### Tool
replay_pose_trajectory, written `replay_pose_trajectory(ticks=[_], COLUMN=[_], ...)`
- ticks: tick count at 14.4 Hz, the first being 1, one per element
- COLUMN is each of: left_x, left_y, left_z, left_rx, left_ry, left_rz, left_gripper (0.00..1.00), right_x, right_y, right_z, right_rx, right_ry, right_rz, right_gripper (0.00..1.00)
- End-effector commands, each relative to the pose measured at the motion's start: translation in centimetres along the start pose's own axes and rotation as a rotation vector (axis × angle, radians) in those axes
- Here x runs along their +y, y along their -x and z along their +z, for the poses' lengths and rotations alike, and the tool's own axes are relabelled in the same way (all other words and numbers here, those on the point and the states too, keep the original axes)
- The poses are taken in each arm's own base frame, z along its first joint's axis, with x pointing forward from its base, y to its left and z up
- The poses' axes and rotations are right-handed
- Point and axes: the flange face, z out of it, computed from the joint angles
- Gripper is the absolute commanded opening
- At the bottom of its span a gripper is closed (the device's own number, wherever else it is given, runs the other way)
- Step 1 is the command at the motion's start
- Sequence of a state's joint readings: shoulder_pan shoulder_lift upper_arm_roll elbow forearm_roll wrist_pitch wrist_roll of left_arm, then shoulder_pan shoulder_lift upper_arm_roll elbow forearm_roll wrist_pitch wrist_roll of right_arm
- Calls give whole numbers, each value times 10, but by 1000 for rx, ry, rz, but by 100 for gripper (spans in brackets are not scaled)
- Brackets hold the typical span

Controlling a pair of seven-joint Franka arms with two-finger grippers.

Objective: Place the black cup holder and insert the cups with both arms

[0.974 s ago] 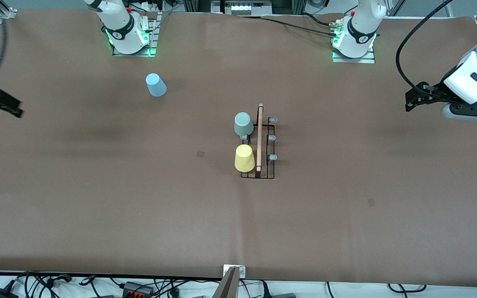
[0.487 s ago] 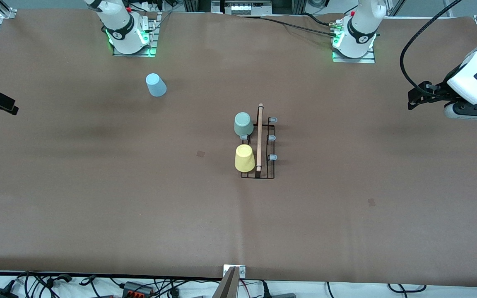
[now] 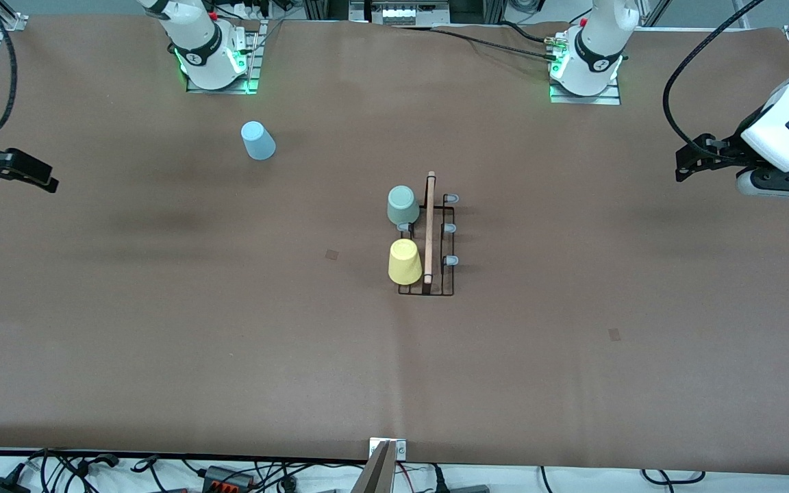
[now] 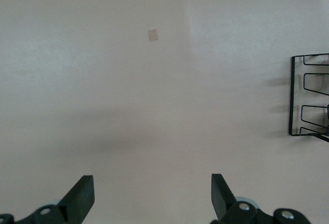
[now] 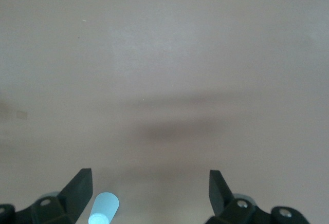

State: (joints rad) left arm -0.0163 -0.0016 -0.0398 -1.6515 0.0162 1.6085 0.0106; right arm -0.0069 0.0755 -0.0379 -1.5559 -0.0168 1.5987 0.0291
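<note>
The black rack [image 3: 427,236] sits mid-frame on the brown table [image 3: 161,329], with the green cup [image 3: 402,205] and yellow cup [image 3: 404,261] upside down on it. The blue cup [image 3: 257,140] stands alone at upper left. Left gripper [image 3: 690,164] at the right edge and right gripper [image 3: 38,179] at the left edge both hang with fingers apart, empty; nothing lies between them and the cups.

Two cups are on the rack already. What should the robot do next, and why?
Probably the right gripper, open above the table at its arm's end, should move over the light blue cup and lower around it. That cup stands alone, off the black cup holder, which already carries the green cup and yellow cup.
</note>
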Motion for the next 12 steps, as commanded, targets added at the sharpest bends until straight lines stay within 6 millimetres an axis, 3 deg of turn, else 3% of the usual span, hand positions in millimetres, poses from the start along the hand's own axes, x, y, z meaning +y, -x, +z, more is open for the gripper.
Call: replay_pose_trajectory(ticks=[1,12], left_x=[1,-1], left_y=[3,3], left_z=[-7,-7], left_rx=[0,0], left_ry=[24,24], left_rz=[-3,-6], left_gripper=[100,100], right_x=[-2,-1], right_y=[3,1], right_z=[-5,-2], right_rx=[-5,-11], right_ry=[-18,-19], right_rz=[-6,-6], right_gripper=[100,100])
